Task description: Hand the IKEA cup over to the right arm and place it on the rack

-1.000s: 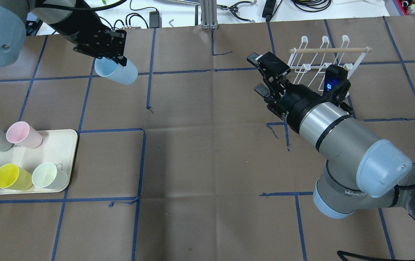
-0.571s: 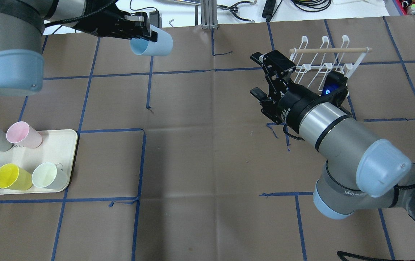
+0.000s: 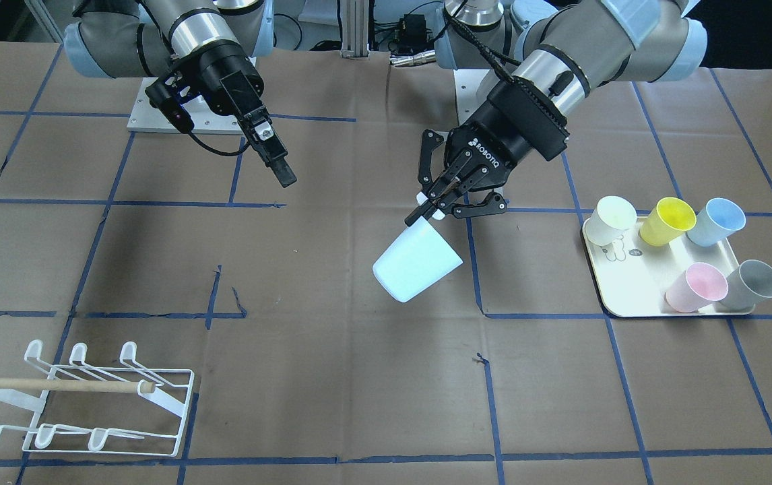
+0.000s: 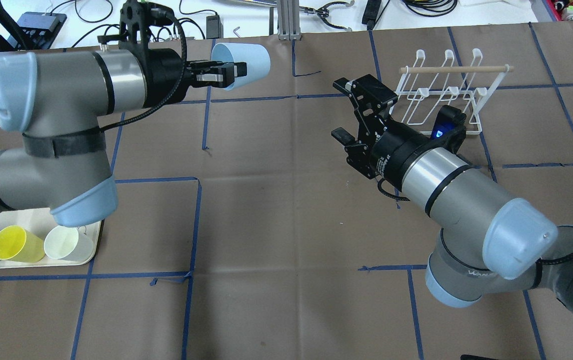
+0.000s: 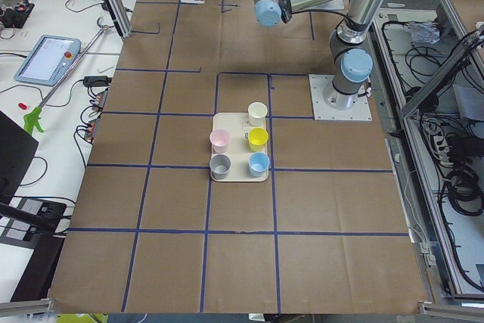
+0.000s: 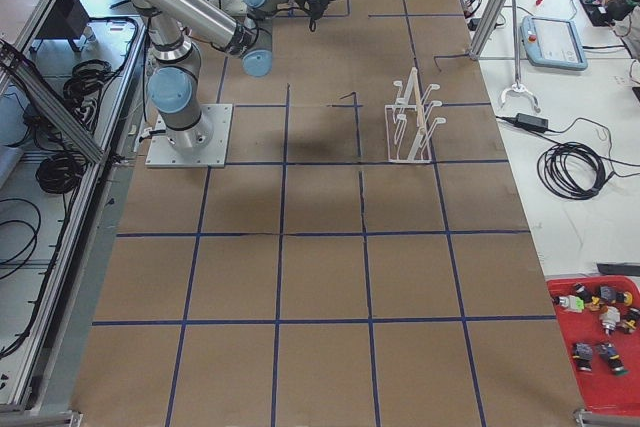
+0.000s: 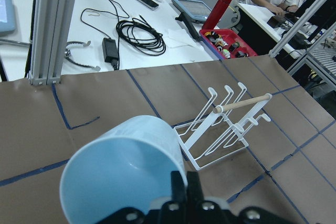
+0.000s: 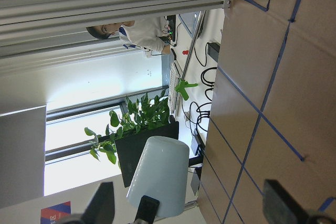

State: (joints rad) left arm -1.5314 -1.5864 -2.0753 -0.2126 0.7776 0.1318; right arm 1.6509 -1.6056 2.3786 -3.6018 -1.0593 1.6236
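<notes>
pale blue cup is clamped by its rim in left jaws; right jaws gape wide.

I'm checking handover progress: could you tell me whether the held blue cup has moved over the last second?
Yes. In the overhead view the blue cup, in the left gripper, has travelled rightward toward the rack.

1. "ROBOTIQ": white lettering on the black body of the left claw, front-facing view.
2. "WAN…": white letters, the rest unreadable, on a black strap round the right arm, overhead view.
</notes>
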